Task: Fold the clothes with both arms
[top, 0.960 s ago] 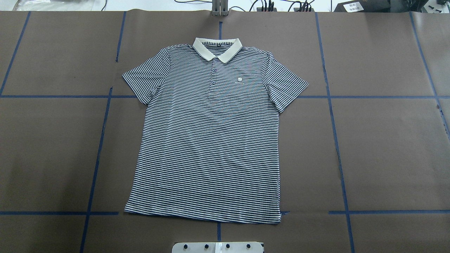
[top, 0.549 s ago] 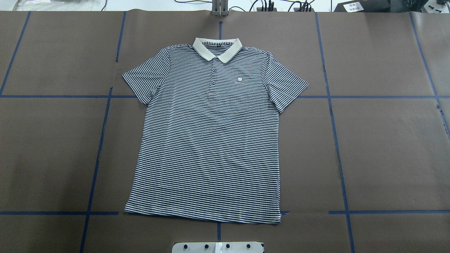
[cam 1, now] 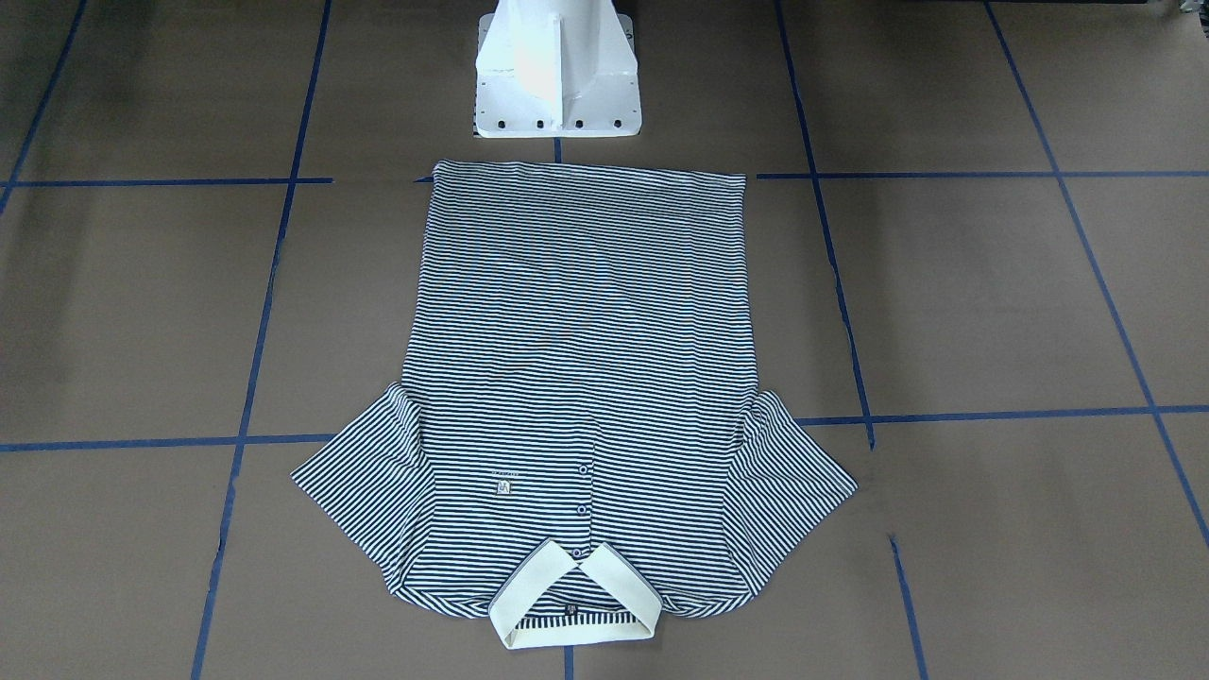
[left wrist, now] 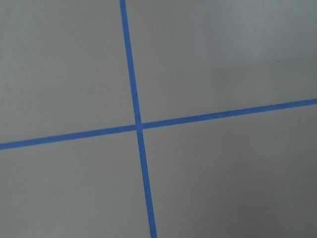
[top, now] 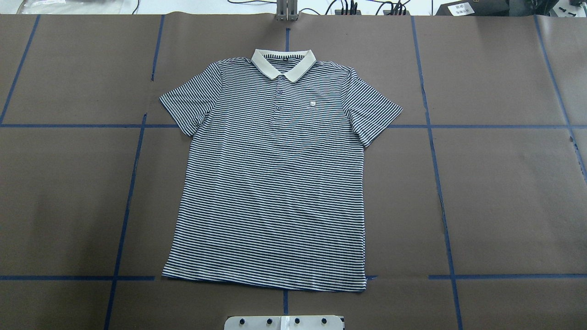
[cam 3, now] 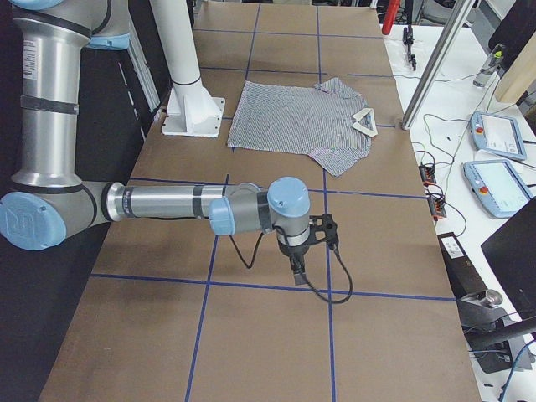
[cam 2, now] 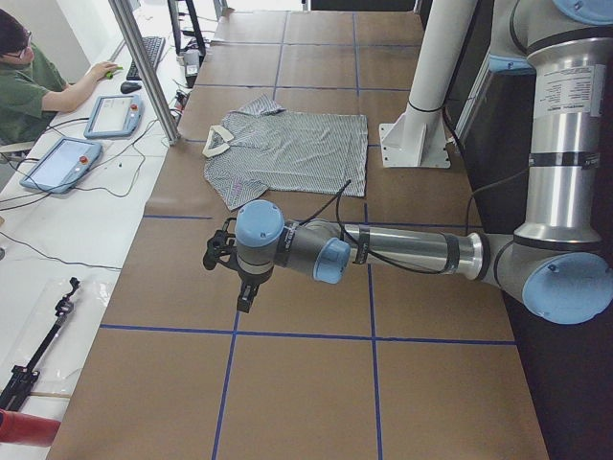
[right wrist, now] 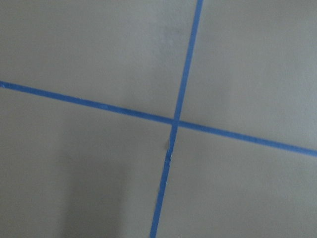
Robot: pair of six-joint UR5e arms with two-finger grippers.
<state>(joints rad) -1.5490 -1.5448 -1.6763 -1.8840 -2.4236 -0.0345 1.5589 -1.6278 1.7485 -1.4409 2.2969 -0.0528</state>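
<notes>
Both grippers hang wide of the garment: the left gripper (cam 2: 218, 252) at centre-left of the left side view, the right gripper (cam 3: 325, 228) at centre of the right side view, each over the brown table (top: 504, 192). Whether their jaws are apart or together cannot be told. The striped polo shirt (top: 275, 183) lies flat mid-frame in the overhead view, its long axis running from collar (top: 284, 64) at top to hem (top: 266, 280) at bottom. Neither arm looks nearer; each must reach inward. Against the overhead picture a second earlier, the shirt is unmoved and no arm has entered.
</notes>
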